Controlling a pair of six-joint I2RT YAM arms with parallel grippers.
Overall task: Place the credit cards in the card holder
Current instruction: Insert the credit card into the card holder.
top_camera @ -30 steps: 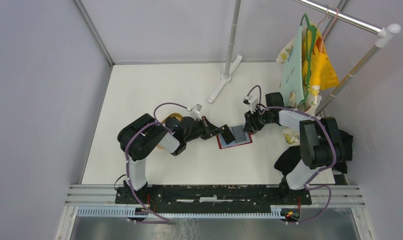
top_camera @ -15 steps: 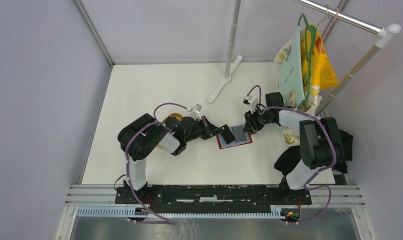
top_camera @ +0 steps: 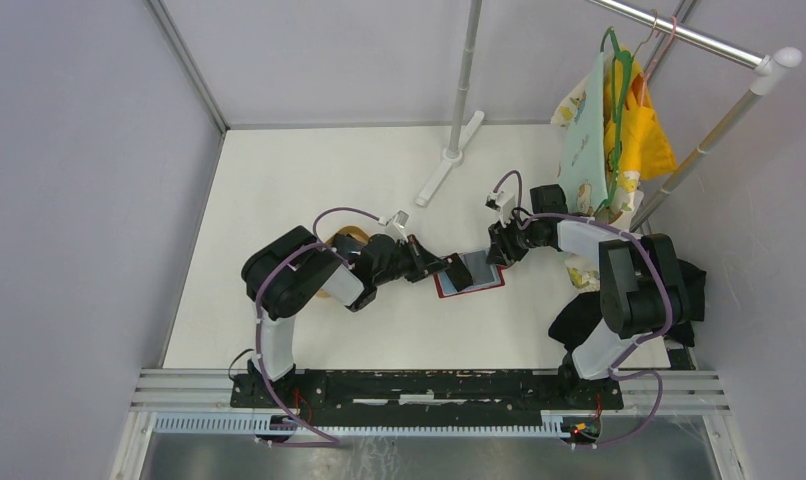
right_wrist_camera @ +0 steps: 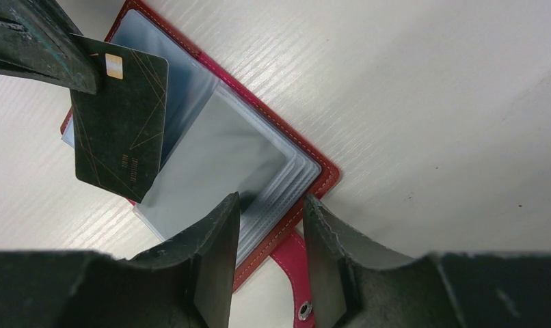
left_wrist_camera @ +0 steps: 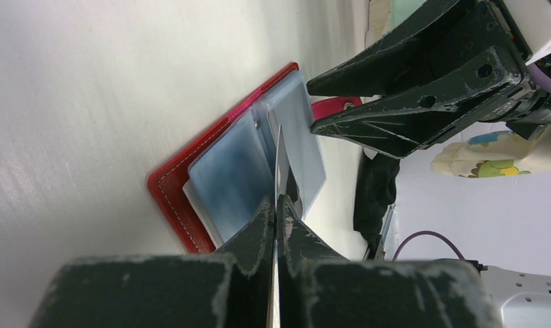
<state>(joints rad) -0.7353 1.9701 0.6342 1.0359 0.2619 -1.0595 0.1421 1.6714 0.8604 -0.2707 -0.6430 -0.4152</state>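
Note:
The red card holder (top_camera: 471, 280) lies open on the white table, its grey-blue pocket panels (right_wrist_camera: 218, 157) facing up and its snap tab (right_wrist_camera: 293, 270) sticking out. My left gripper (top_camera: 447, 266) is shut on a black credit card (right_wrist_camera: 119, 123). It holds the card on edge over the holder's left pockets, and the card shows edge-on in the left wrist view (left_wrist_camera: 278, 160). My right gripper (right_wrist_camera: 269, 212) is open, its fingers straddling the right edge of the pocket stack. No other cards are in view.
A tan wooden tray (top_camera: 344, 238) sits behind the left arm. A rack's white foot (top_camera: 447, 165) stands at the back. Hanging clothes (top_camera: 614, 130) and a black cloth (top_camera: 584, 315) are on the right, near the right arm.
My left gripper has moved a little to the right with the black card, further over the holder. The right gripper has stayed in place.

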